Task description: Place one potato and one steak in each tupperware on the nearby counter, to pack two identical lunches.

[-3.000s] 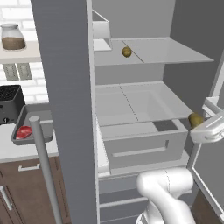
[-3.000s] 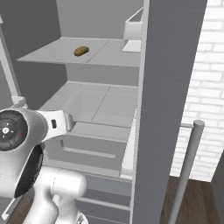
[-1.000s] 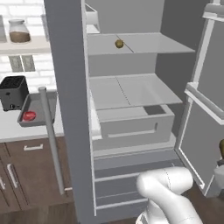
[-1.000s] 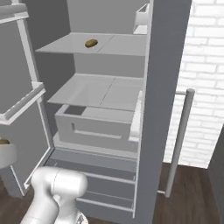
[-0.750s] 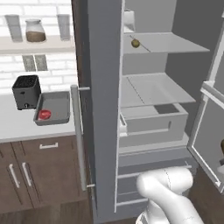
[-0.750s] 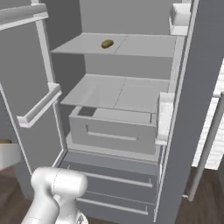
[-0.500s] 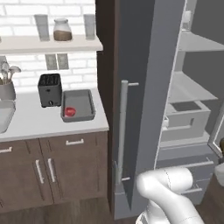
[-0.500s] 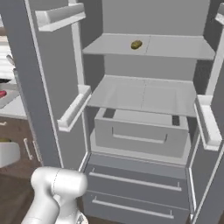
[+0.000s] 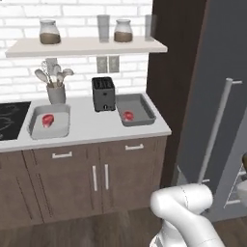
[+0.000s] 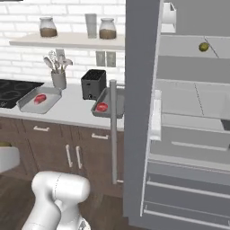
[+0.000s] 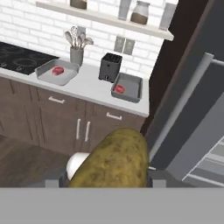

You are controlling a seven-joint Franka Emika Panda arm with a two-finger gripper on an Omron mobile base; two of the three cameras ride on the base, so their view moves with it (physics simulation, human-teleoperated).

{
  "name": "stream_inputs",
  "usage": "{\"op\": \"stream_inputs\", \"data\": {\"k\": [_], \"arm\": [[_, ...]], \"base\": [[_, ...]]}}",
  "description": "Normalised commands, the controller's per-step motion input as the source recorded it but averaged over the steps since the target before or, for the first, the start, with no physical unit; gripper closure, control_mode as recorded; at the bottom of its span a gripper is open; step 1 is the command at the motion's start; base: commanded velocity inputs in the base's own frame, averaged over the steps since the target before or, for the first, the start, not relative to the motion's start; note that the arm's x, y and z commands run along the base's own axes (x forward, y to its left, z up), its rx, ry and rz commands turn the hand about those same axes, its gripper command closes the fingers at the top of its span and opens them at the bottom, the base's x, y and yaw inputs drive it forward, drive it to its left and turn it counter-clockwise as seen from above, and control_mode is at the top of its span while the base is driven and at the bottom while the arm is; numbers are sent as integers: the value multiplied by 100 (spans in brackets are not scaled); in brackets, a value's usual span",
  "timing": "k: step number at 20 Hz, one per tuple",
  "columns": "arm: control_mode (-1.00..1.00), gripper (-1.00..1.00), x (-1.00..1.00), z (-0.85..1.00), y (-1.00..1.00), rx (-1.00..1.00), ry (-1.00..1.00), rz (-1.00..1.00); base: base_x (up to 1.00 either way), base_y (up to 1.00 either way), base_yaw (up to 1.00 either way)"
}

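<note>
You've got a potato (image 11: 114, 158) big in the hand view, sitting right betw. the end effector (image 11: 105, 183) tips, so it's clamped on that potato. Ahead, the pale surface (image 9: 94, 126) runs over dark brown cabinets (image 9: 96, 177). Light grey tupperware (image 9: 48, 121) sits on its left part w/ one red steak (image 9: 47, 119) inside; darker grey tupperware (image 9: 134, 109) sits at the right end, just beside the black toaster (image 9: 103, 93), w/ another steak (image 9: 128, 116) in it. Utensil holder (image 9: 56, 92) stands behind the left tray, cooktop (image 9: 10, 118) further left. Wall shelf (image 9: 84, 46) above carries jars. In the right base view the fridge (image 10: 179, 112) is open on the right, second potato (image 10: 204, 46) lying on an upper shelf inside, well apart from both trays.
</note>
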Motion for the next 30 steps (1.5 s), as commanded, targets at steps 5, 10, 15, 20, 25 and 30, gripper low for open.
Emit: {"op": "stream_inputs", "data": {"k": [5, 10, 15, 20, 25, 30], "arm": [[100, 100, 0, 0, 0, 0, 0, 0], [100, 100, 0, 0, 0, 0, 0, 0], [100, 100, 0, 0, 0, 0, 0, 0], [100, 100, 0, 0, 0, 0, 0, 0], [100, 100, 0, 0, 0, 0, 0, 0], [100, 100, 0, 0, 0, 0, 0, 0]], "base": [[8, 98, 0], [52, 55, -18], [71, 66, -29], [39, 100, -11], [75, 70, -13], [100, 1, -15]]}}
